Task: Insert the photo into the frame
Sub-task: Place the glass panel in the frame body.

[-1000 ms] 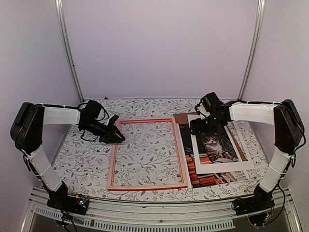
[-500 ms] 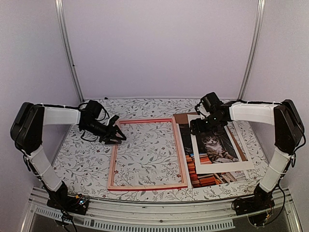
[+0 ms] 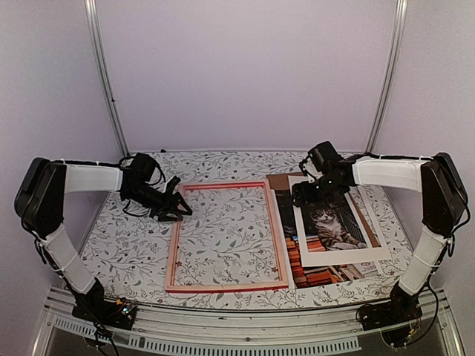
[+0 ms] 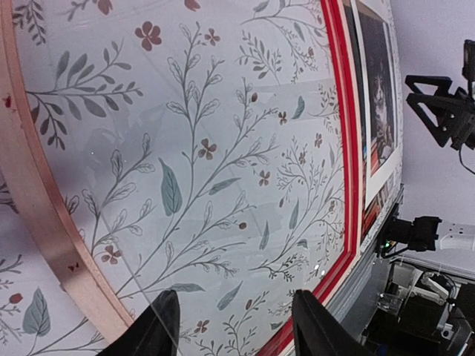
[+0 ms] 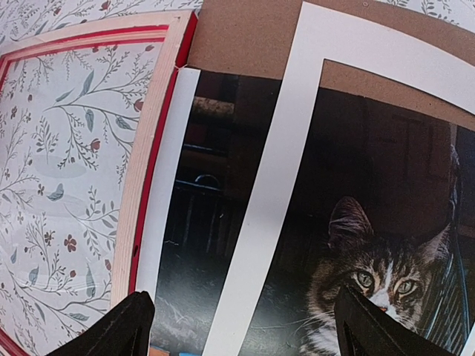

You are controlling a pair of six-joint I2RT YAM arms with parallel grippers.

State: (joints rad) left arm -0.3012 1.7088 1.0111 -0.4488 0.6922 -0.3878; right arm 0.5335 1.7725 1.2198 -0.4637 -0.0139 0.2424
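Surface (image 3: 119, 245): floral-print cloth that carried everything noted here.

Frame (image 3: 276, 231): lay flat at mid-surface, long rails running near to far. The near and right rails showed red and the left rail pale wood. The floral print showed through the whole opening. In the left wrist view the pale rail (image 4: 37, 200) ran down the left and the red rail curved down the right.

Photo (image 3: 330, 225): lay flat to the right of the frame and outside it. Its left edge sat close against the right rail (image 5: 152, 170); could not tell whether they touched. The cat (image 5: 371, 274) showed through the mat's window, and a strip of books showed past the mat's near edge.

Mat (image 3: 345, 256): white, lay on top of the photo, skewed to it. A dark strip of print was left bare on the left.

Backing board (image 3: 280, 180): brown, lay under the far ends of photo and mat, one corner just beside the frame's far-right corner.

Left fingers (image 3: 176, 210): sat low at the frame's far-left corner, by the left rail. In the wrist view the tips (image 4: 159, 330) stood spread, with nothing between them: released.

Right fingers (image 3: 306, 197): hung over the far-left part of photo and mat. The tips (image 5: 126, 326) stood wide apart, one over the photo's left margin and one over the cat. They gripped nothing. They did not touch the paper.
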